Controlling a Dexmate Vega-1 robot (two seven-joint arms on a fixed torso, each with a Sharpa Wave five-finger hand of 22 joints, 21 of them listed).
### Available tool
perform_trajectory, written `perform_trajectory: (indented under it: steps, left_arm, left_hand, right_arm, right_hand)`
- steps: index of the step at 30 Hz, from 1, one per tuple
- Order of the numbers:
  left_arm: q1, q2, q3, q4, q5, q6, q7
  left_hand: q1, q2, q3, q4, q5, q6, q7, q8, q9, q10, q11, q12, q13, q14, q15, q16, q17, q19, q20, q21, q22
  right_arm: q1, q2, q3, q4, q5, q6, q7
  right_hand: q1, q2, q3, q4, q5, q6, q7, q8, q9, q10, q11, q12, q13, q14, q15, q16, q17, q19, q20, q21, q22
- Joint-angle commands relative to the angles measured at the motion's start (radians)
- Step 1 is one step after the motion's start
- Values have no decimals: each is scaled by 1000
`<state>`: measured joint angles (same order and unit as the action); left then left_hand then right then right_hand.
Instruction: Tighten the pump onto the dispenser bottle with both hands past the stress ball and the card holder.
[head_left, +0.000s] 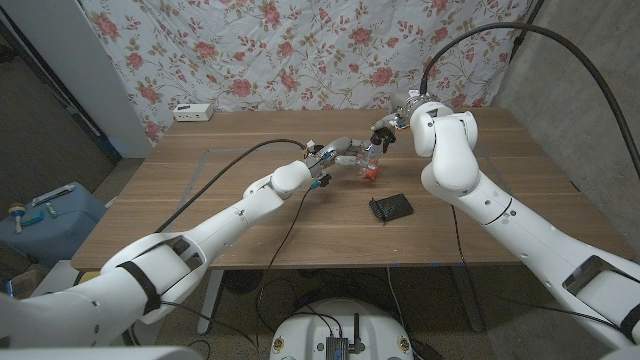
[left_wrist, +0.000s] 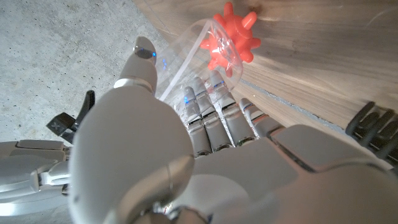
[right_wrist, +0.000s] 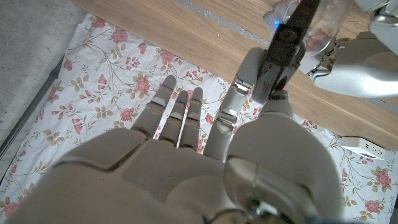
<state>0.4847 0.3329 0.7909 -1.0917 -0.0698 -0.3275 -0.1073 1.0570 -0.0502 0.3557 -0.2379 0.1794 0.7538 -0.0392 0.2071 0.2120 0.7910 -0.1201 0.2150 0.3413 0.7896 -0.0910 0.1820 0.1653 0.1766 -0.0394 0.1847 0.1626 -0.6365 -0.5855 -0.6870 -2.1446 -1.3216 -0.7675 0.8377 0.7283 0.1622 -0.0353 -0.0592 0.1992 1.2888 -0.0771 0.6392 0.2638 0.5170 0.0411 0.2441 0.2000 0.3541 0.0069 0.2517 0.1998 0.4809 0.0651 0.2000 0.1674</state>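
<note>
In the head view my left hand (head_left: 335, 153) grips the clear dispenser bottle (head_left: 361, 156) above the middle of the table. My right hand (head_left: 386, 134) meets it from the right and pinches the black pump (right_wrist: 289, 37) at the bottle's top. The left wrist view shows my left hand (left_wrist: 186, 155) with its fingers wrapped around the clear bottle (left_wrist: 196, 53). In the right wrist view my right hand (right_wrist: 186, 162) has the pump between thumb and finger. The red spiky stress ball (head_left: 369, 174) lies just under the bottle, and the black card holder (head_left: 390, 207) lies nearer the front.
A white power strip (head_left: 193, 112) sits at the table's far left edge. A floral cloth hangs behind the table. A blue box (head_left: 45, 215) stands on the floor to the left. The stress ball (left_wrist: 233, 42) and card holder (left_wrist: 373, 124) lie close below the hands.
</note>
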Motion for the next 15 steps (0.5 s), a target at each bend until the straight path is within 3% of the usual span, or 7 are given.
perform_trajectory:
  steps: [1, 7, 11, 15]
  left_arm:
    - [2, -1, 1, -2, -2, 6, 2]
    - [4, 0, 1, -2, -4, 5, 0]
    - [2, -2, 2, 3, -5, 0, -1]
    - [0, -4, 2, 9, -5, -5, -2]
  left_hand:
    - [-56, 74, 89, 80, 5, 77, -5, 5, 1, 18, -9, 5, 2, 5, -53, 3, 2, 6, -94, 0, 3]
    - [-56, 75, 89, 81, 5, 77, -6, 5, 1, 20, -9, 6, 2, 5, -52, 2, 2, 7, -93, 0, 3]
    - [-55, 76, 89, 81, 5, 77, -4, 5, 1, 21, -6, 6, 2, 4, -52, 2, 2, 7, -93, 0, 3]
    - [-53, 76, 90, 80, 6, 78, -5, 5, 1, 22, -9, 6, 2, 3, -52, 2, 2, 7, -93, -1, 3]
  right_arm:
    - [-15, 34, 12, 19, -18, 1, -26]
    - [-20, 50, 14, 25, -23, -9, -41]
    - [-22, 58, 13, 27, -28, -13, -45]
    - [-23, 69, 10, 32, -40, -23, -46]
  right_hand:
    - [17, 1, 17, -9, 0, 35, 4, 13, -9, 29, -1, 6, -1, 23, -5, 4, 2, 14, -3, 3, 4]
    - [23, 7, 37, -15, -2, 71, 1, 28, -21, 62, -9, 9, -2, 48, -13, 6, 3, 22, -3, 2, 4]
    - [24, 9, 49, -17, -4, 95, 4, 33, -38, 84, 1, 10, -3, 67, -21, 8, 2, 28, -3, 2, 4]
    - [26, 13, 66, -19, -6, 114, 1, 39, -59, 105, -12, 9, -5, 85, -25, 8, 2, 33, -3, 0, 4]
